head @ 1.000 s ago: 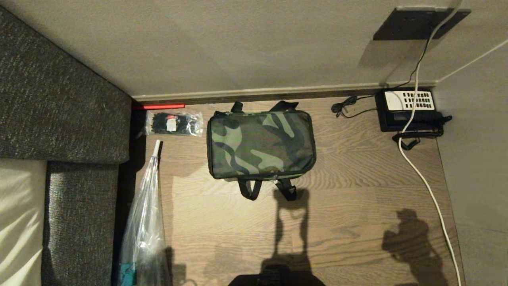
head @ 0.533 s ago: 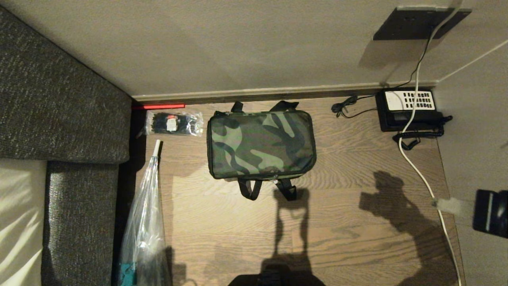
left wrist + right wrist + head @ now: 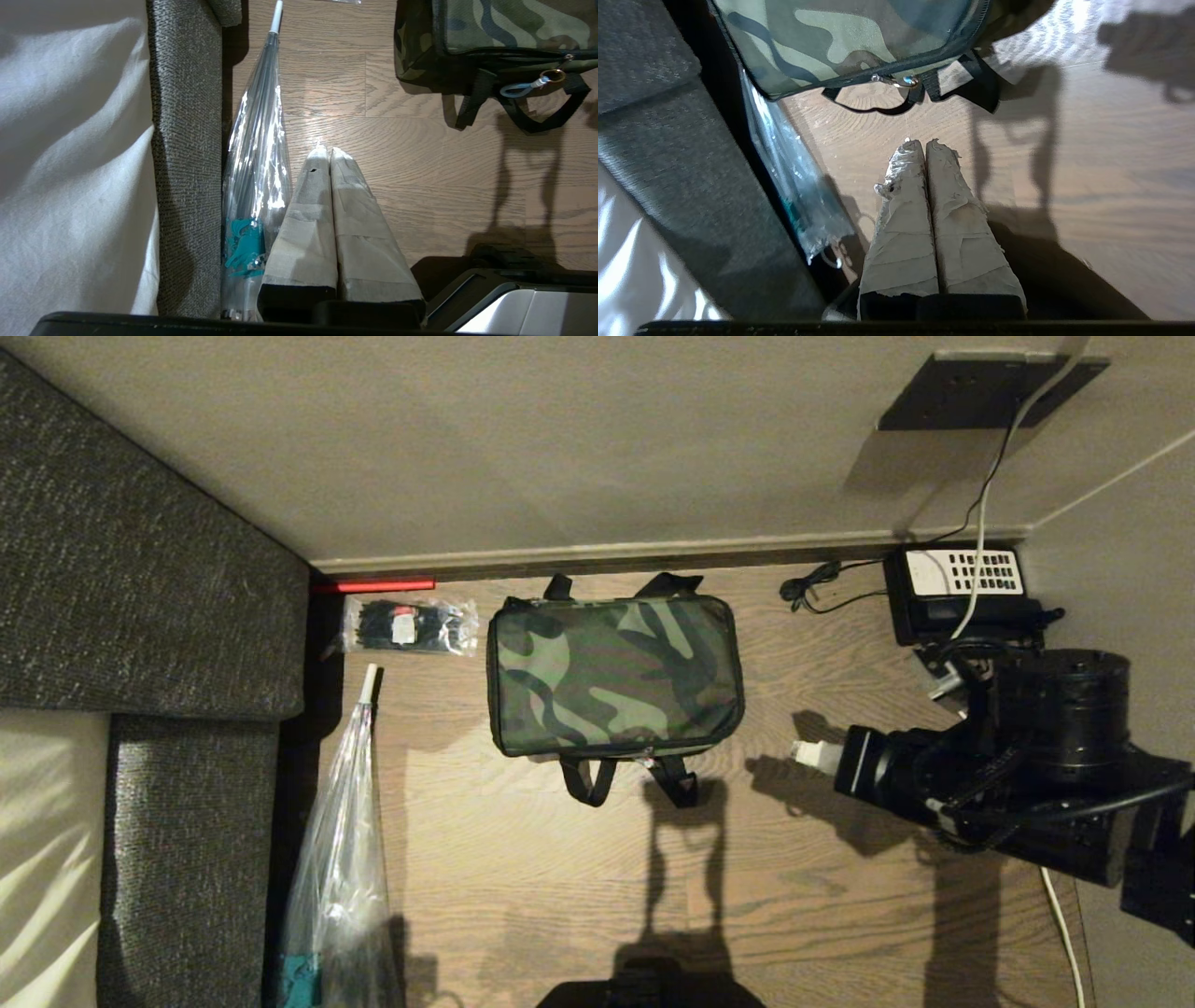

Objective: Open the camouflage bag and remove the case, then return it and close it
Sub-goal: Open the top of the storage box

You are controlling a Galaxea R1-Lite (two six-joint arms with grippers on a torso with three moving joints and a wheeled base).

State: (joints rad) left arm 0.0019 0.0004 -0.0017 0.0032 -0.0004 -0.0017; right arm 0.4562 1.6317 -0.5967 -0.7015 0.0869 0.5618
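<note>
bag (image 3: 614, 674) zipped; right gripper (image 3: 805, 753) jaws pressed together, beside bag; spread them, pinch zipper ring (image 3: 909, 81) squarely, pull along seam

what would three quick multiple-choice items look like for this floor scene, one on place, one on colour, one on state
1. The black telephone sits
A. in the far right corner
B. on the camouflage bag
C. beside the umbrella

2. The stick by the skirting is
A. blue
B. red
C. white

3. The camouflage bag is
A. open
B. zipped shut
C. tipped on end

Key: A, it lies where the walls meet; B, the red stick lies against the skirting; B, the camouflage bag lies flat, lid closed, while the right tool is apart from it.
</note>
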